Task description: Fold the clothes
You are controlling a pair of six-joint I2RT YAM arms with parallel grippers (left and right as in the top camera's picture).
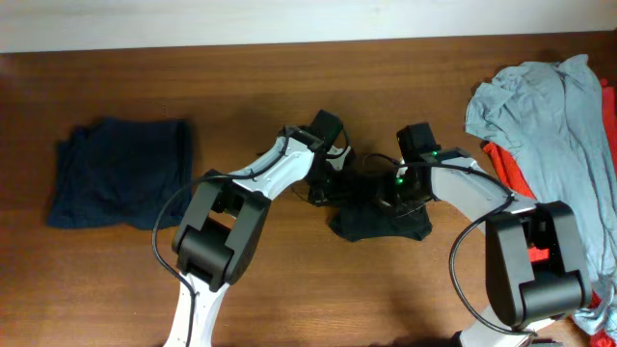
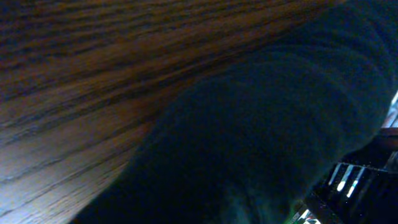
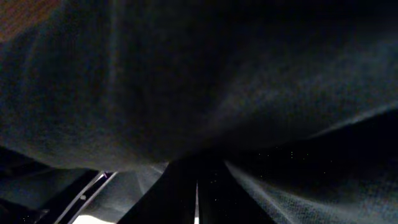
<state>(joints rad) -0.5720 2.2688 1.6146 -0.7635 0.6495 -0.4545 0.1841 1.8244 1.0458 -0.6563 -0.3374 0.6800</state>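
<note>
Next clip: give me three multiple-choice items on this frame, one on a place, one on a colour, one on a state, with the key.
1. Where on the table does the navy garment lie?
A. left side
B. right edge
C. centre

2. What colour is the shirt lying over the red shirt?
A. white
B. grey
C. green

3. How does the black T-shirt lie?
A. spread flat
B. folded into a neat square
C. bunched in a heap

Key:
1 A: it lies alone at the left in the overhead view.
2 B: the grey shirt covers part of the red one at the right edge.
3 C: it sits as a small crumpled heap at the centre.
</note>
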